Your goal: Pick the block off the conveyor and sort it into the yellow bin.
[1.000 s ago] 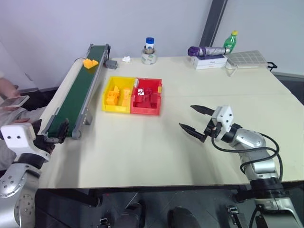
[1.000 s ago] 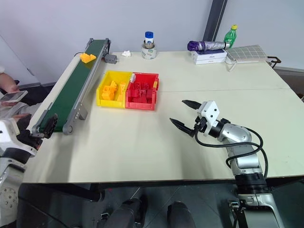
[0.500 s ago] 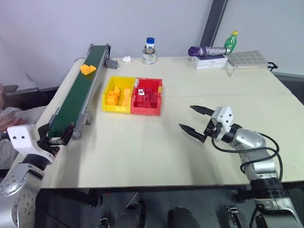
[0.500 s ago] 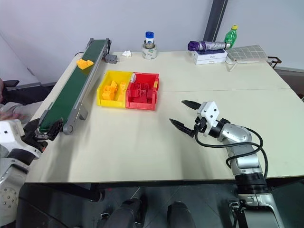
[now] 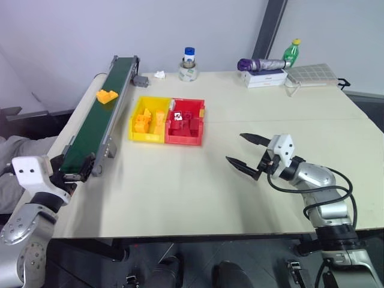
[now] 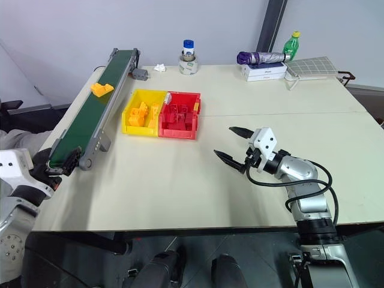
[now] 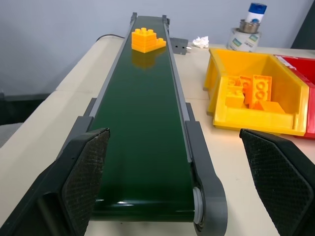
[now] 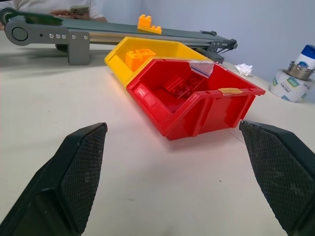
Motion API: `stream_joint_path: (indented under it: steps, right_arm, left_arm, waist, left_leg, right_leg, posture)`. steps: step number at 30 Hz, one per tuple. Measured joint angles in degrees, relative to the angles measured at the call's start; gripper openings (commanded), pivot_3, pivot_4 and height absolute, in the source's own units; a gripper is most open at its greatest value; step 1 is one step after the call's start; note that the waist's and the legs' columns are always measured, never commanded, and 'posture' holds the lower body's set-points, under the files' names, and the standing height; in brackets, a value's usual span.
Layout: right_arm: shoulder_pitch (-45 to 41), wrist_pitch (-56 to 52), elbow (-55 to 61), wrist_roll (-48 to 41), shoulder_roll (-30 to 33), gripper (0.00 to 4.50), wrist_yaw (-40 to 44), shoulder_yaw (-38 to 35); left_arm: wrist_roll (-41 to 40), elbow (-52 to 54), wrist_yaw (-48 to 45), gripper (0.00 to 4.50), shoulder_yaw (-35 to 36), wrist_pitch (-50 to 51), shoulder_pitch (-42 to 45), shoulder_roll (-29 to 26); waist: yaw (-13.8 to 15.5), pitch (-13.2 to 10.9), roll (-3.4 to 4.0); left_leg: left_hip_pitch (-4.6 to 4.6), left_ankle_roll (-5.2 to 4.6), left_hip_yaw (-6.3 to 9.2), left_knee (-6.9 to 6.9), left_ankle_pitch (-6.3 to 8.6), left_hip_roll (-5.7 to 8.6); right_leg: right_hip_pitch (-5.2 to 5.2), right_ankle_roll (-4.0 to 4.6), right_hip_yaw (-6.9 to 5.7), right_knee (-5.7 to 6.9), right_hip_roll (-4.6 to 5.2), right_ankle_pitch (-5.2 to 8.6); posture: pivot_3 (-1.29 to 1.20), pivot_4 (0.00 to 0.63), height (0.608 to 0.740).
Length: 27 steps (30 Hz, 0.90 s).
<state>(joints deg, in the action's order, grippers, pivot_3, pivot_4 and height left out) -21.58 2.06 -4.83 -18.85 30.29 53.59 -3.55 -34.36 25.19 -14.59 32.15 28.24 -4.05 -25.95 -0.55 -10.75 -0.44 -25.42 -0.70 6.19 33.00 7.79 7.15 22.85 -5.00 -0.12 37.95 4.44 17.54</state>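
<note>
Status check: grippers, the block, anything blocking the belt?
Left gripper open, at the conveyor's near end. Right gripper open, over the table. Block on the belt, far half, untouched. Nothing else on the belt.

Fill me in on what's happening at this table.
A small yellow-orange plastic block rides the long dark green conveyor belt, not yet picked. The left pincer waits open at the belt's near end, holding nothing. The right pincer hovers open and empty over the bare table. The yellow plastic bin already holds several yellow pieces, next to its red plastic twin bin, which holds red pieces.
</note>
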Motion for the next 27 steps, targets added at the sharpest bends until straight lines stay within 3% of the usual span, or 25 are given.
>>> stream_joint_path:
  steps: [12, 18, 27]
  right_arm:
    - [0.0, 0.0, 0.0, 0.0, -0.1, 4.50, 0.0, 0.0]
    - [-1.2, 0.0, -0.2, 0.1, -0.3, 4.50, -0.1, 0.4]
    - [-1.4, 0.0, -0.5, 0.1, -0.9, 4.50, -0.4, 0.7]
  left_arm:
    - [1.0, -1.9, -0.9, 4.46, 0.1, 0.1, 0.9, -2.6]
    - [-0.3, -6.4, -7.3, 4.46, 0.5, 0.5, 2.9, -9.0]
    - [0.1, -24.4, -21.5, 4.46, -0.2, -1.4, 14.0, -20.4]
  waist:
    - [0.0, 0.0, 0.00]
    - [-0.1, 0.0, 0.01]
    - [-0.1, 0.0, 0.03]
  left_leg:
    - [0.00, 0.00, 0.00, 0.00, 0.00, 0.00]
    - [-0.01, 0.00, 0.00, -0.01, 0.00, 0.00]
    - [-0.05, 0.01, 0.00, -0.07, 0.01, 0.01]
  right_leg:
    - [0.02, 0.00, 0.00, 0.00, 0.00, 0.00]
    - [0.05, 0.01, 0.00, 0.01, 0.00, 0.01]
    - [0.15, 0.04, 0.02, 0.00, -0.01, 0.02]
  posture:
    - [0.00, 0.150, 0.740]
    - [0.00, 0.150, 0.740]
    - [0.00, 0.150, 0.740]
